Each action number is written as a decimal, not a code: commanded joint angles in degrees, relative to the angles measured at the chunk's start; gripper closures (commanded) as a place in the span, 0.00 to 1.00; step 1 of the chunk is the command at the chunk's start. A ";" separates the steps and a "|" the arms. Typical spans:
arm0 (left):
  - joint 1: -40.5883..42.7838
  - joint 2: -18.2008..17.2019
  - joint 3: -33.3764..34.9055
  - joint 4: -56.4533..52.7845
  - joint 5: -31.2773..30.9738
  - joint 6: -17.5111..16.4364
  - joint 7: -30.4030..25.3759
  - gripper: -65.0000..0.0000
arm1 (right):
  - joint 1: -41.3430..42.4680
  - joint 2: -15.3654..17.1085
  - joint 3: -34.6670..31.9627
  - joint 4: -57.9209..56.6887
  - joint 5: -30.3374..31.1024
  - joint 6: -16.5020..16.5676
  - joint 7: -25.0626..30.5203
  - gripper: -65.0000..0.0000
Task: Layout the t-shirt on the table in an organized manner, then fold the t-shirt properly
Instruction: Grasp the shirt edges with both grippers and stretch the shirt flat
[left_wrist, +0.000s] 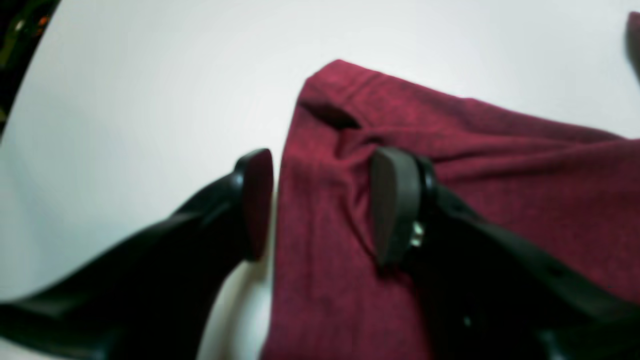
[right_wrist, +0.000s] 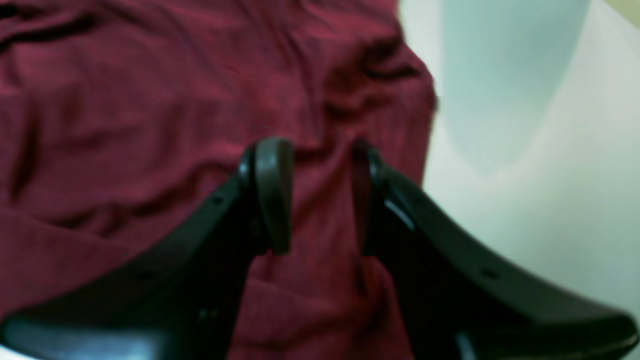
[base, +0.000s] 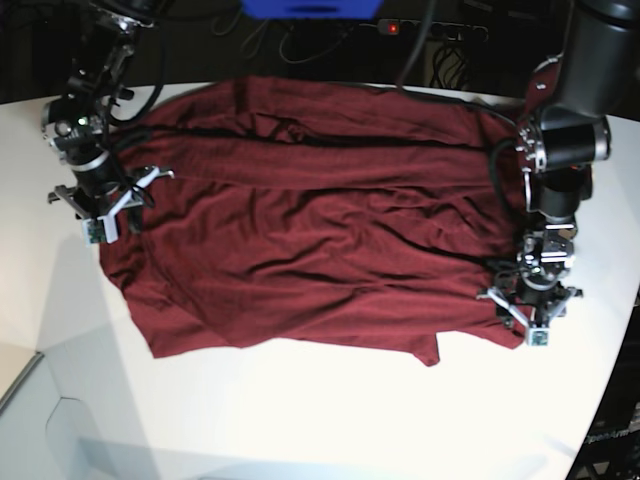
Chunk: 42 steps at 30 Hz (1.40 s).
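Viewing my white table (base: 300, 420): t-shirt (base: 310, 230) spread centrally, cables at 12 o'clock; left gripper (base: 530, 318) and right gripper (base: 105, 208) stand parted, empty.

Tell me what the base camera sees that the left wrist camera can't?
Only the base view shows the whole shirt spread out wrinkly, both arms at once, the right gripper over one side edge, and cables behind the table. Only the left wrist view shows, close up, the left gripper open over the shirt's edge, one finger above bare table and the other above cloth, beside a folded corner. Both show the dark red shirt on the white table and the left gripper at its edge.
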 joint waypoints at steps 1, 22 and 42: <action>-1.67 -0.92 -0.64 1.80 0.07 0.61 -0.97 0.52 | 0.63 0.27 -0.06 0.82 0.76 0.17 1.44 0.68; 17.67 6.03 -6.80 43.47 0.07 -0.10 26.37 0.53 | 2.74 0.36 -2.61 -4.89 0.76 0.17 1.53 0.68; -1.50 4.45 -6.62 -0.13 0.77 0.17 1.67 0.52 | 24.01 11.78 -2.61 -39.97 0.67 -0.01 2.06 0.68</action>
